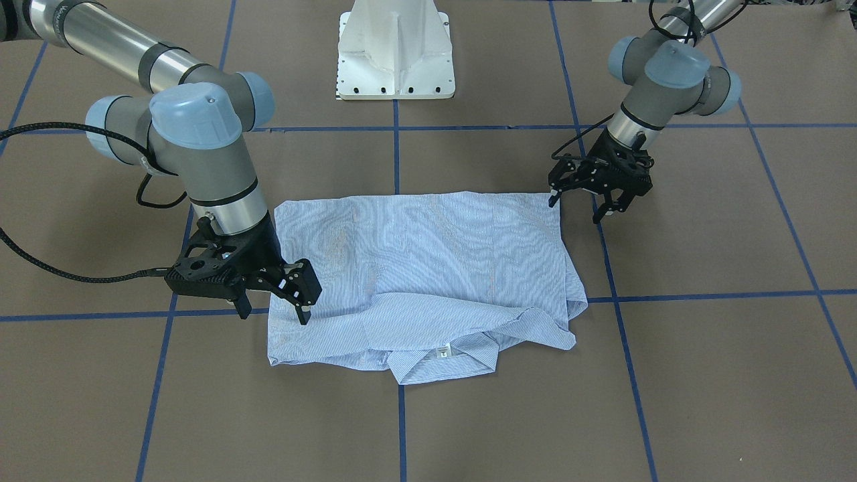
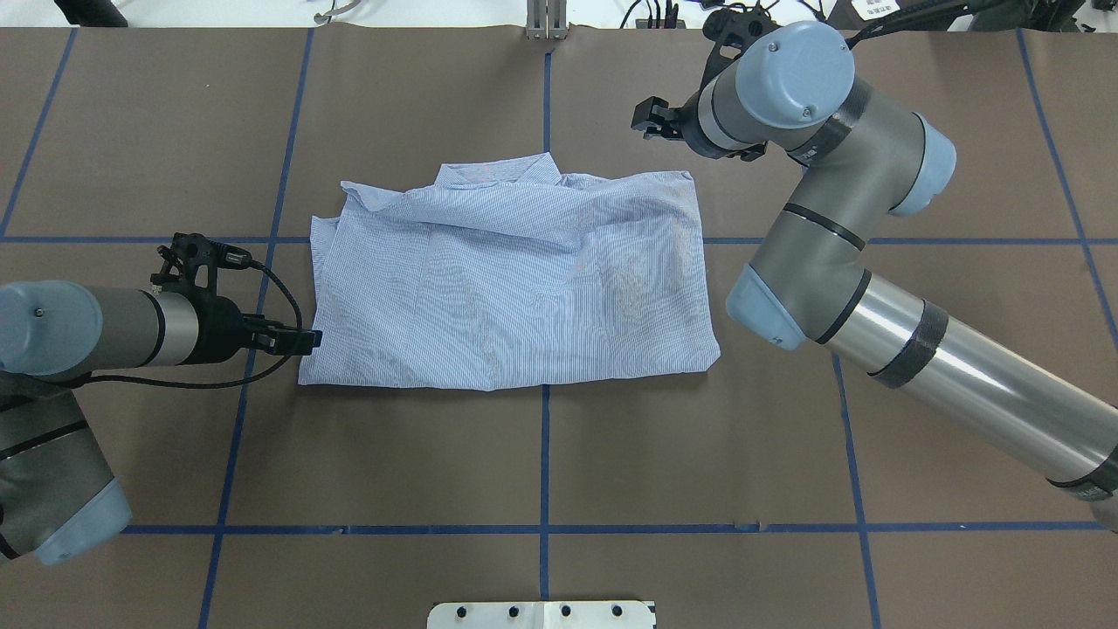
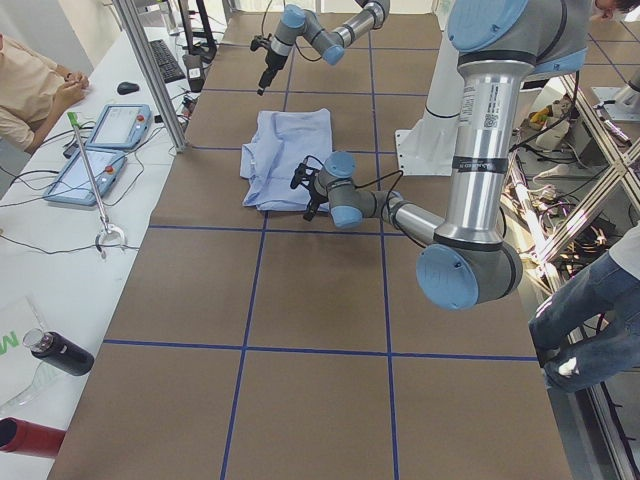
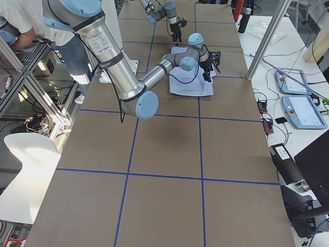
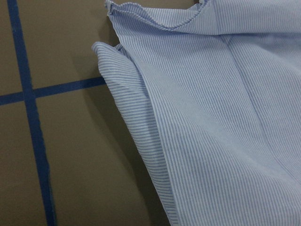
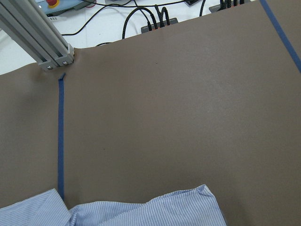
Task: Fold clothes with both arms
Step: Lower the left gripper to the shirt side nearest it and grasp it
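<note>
Shirt (image 1: 428,268) lies folded, sleeves not discernible.

Robotics lab: teach pendants (image 4: 303,110), aluminium frame posts (image 6: 37,40), loose cables (image 6: 141,19), tape-gridded brown table (image 2: 393,454).

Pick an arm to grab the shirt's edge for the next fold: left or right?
Probably left. The left gripper is open and low, with its fingertips right beside the shirt's corner nearest the base. The right gripper is open too, but looks raised above the opposite edge.
</note>
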Tool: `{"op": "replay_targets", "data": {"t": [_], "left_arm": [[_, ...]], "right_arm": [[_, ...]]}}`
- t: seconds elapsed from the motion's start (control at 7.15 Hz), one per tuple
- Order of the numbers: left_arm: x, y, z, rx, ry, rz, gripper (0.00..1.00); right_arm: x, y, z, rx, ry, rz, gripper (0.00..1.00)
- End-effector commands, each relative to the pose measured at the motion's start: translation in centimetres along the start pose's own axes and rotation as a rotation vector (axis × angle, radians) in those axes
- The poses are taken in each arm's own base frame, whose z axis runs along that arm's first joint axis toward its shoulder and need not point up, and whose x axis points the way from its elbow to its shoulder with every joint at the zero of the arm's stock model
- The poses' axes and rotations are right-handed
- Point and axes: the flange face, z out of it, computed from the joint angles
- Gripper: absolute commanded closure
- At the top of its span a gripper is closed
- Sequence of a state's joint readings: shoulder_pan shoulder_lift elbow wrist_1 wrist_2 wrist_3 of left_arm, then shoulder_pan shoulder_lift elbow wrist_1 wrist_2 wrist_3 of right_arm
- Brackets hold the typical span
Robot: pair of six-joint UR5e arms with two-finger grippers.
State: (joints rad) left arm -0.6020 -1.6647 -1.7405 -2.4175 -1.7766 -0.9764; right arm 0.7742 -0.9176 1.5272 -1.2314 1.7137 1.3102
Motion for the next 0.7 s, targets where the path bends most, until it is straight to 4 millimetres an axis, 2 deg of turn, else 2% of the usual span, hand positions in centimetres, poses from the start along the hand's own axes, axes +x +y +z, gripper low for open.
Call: {"op": "replay_targets", "data": {"t": [0.0, 0.28, 0.56], "left_arm": [[1.7, 1.4, 0.7, -0.011, 0.002, -0.069, 0.21], [3.5, 2.7, 0.9, -0.024, 0.024, -0.058, 0.27], [4.0, 3.5, 1.3, -0.033, 0.026, -0.079, 0.43]], "right_arm": [[-0.1, 0.5, 0.1, -0.004, -0.001, 0.003, 0.0], [0.3, 0.6, 0.0, -0.004, -0.001, 0.003, 0.0], [0.4, 0.6, -0.1, -0.004, -0.002, 0.005, 0.0]]}}
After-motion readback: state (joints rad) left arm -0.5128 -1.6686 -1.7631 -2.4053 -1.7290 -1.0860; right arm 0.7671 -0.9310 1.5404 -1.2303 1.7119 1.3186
